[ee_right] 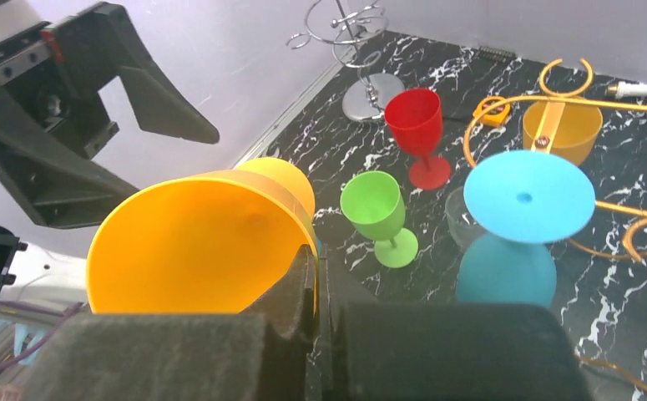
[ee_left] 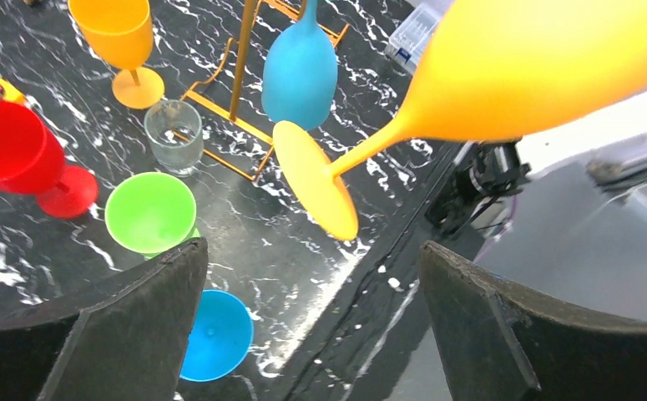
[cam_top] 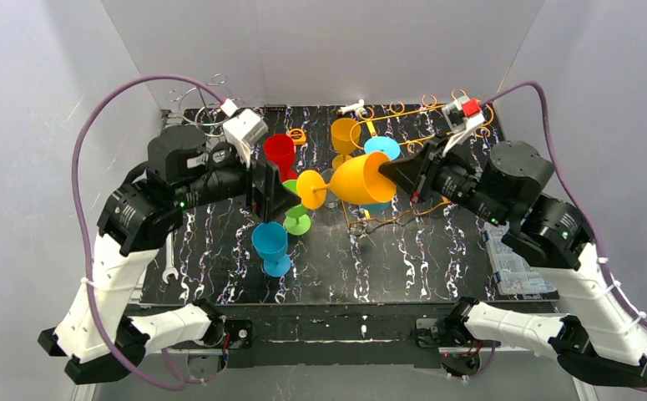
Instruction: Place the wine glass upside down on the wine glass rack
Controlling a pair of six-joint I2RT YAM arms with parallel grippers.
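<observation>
Glass (cam_top: pixel 357 178) held level in air over mid worktop (cam_top: pixel 437 259). Long axis runs left-right: foot points left, bowl mouth right. Right hand (cam_top: pixel 393 173) closed on bowl rim, wall pinched between fingers; arm reaches left, forearm about level. Left hand (cam_top: pixel 282 194) faces right toward foot, fingers spread wide, holding nothing; foot just beyond fingertips, apart from them. Rack (cam_top: pixel 397 108) stands at far right of worktop, behind glass; blue glass (cam_top: pixel 382 148) hangs upside down on it.
</observation>
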